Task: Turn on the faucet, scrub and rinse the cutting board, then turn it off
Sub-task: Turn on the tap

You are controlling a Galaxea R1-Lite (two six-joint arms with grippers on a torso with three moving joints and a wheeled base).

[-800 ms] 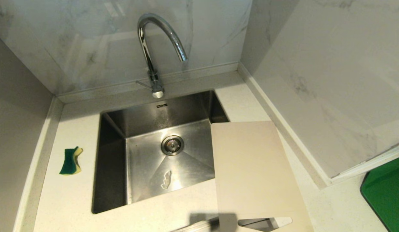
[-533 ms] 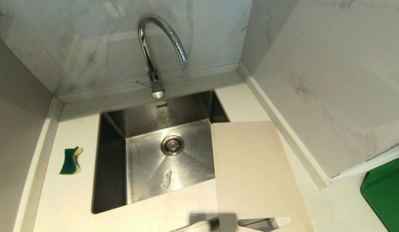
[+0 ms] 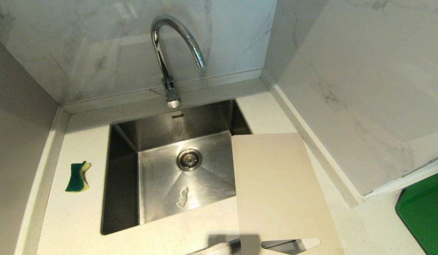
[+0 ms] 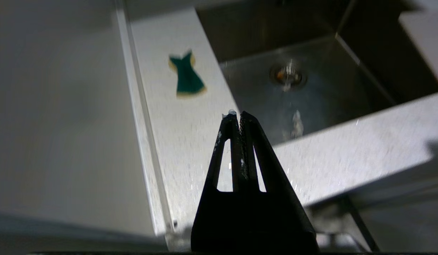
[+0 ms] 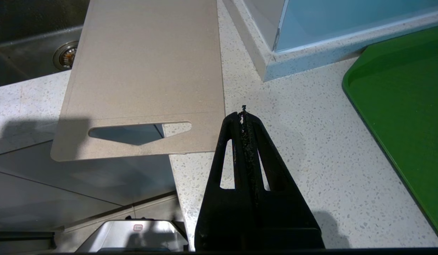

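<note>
Nothing of the task looks begun: no water runs from the faucet [image 3: 171, 53], and the cutting board [image 3: 275, 187] lies dry on the table [image 3: 80, 219], overhanging the sink [image 3: 124, 184]. Both end effectors are pinched shut and empty; the right end effector [image 5: 244, 115] hovers just beside the board's slotted end, the left end effector [image 4: 239, 117] short of the sponge [image 4: 186, 75].

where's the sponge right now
In the head view the sponge lies on the countertop left of the sink, away from the cutting board.
</note>
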